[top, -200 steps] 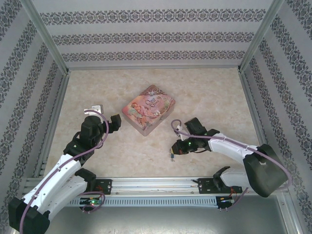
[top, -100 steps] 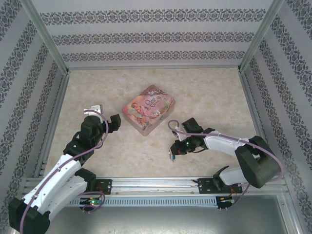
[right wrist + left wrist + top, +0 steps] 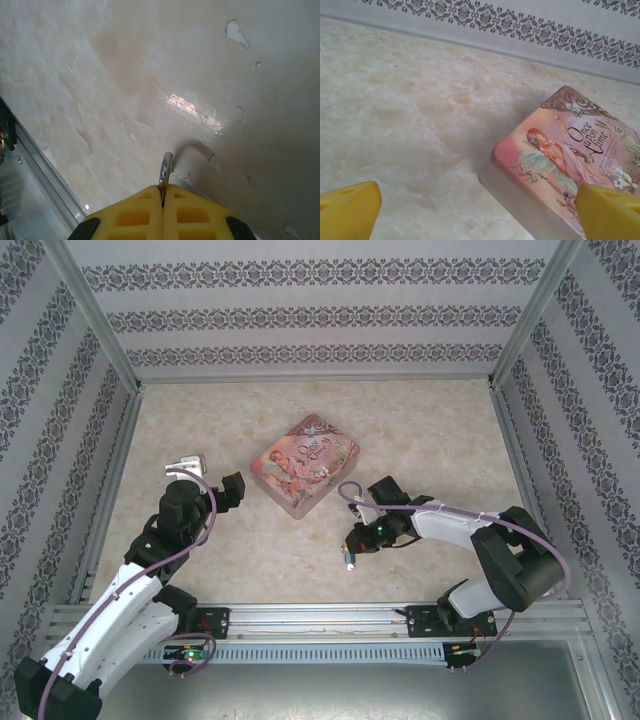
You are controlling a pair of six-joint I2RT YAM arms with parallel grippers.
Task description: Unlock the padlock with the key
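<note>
My right gripper [image 3: 163, 187] is shut, yellow fingertips pressed together low over the marble tabletop. A thin silver shackle [image 3: 165, 169] sticks out edge-on from between them. In the top view the tiny padlock [image 3: 350, 559] shows as a bluish speck at the tip of the right gripper [image 3: 353, 546], front of centre. The key is out of view. My left gripper [image 3: 231, 491] stands open at the left, its yellow fingertips [image 3: 347, 210] wide apart with nothing between them, pointed at the near corner of the pink tin.
The pink illustrated tin box [image 3: 304, 464] lies in the middle of the table, also in the left wrist view [image 3: 565, 165]. A small white part [image 3: 187, 462] sits on the left arm. Patterned walls enclose three sides; a metal rail [image 3: 320, 618] runs along the front.
The right arm has swung its elbow leftward and inward while its shut gripper, with the padlock, stayed in nearly the same spot. The left arm has barely moved.
</note>
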